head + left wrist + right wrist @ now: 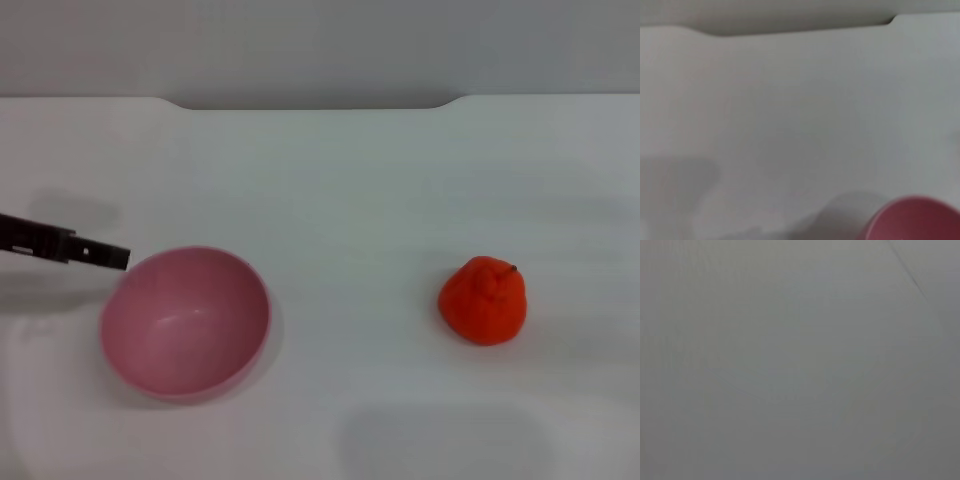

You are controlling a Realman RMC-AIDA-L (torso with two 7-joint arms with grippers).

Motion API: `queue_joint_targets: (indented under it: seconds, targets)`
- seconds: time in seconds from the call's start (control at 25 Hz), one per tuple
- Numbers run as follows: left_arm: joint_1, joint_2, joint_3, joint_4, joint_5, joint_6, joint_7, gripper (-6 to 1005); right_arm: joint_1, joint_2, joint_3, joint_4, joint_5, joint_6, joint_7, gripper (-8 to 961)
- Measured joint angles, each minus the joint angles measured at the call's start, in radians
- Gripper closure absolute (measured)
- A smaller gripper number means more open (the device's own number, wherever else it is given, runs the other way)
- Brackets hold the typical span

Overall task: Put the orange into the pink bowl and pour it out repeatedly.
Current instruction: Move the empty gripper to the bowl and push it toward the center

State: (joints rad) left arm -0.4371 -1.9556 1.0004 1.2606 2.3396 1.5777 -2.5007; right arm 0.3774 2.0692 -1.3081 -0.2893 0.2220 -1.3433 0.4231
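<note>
Orange [484, 301] resting on the bare worktop [360, 180] toward its right edge, well apart from the pink bowl [186, 322], empty, toward the left edge. Loading step not yet begun. Left gripper [100, 254] just beside the bowl's rim; open or closed, cannot tell. Right gripper out of view. Next move calls for reaching the bowl's rim and closing on it.

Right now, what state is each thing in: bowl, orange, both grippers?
pink bowl: upright on the table, empty.
orange: resting on the table, apart from the bowl, on the robot's right, ungripped.
left gripper: just beyond the bowl's left rim, holding nothing.
right gripper: not in view.
</note>
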Motion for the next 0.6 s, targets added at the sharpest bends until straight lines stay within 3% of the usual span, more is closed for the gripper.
queue_joint_targets:
  seconds: [0.2, 0.6]
  targets:
    - [-0.008, -0.041, 0.005, -0.005, 0.092, -0.003, 0.008, 200, 0.005, 0.000, -0.001, -0.001, -0.001, -0.003, 0.000, 380]
    - [0.000, -0.066, 0.012, -0.008, 0.102, -0.005, 0.010, 201, 0.011, 0.000, -0.002, -0.001, -0.001, -0.003, 0.000, 383]
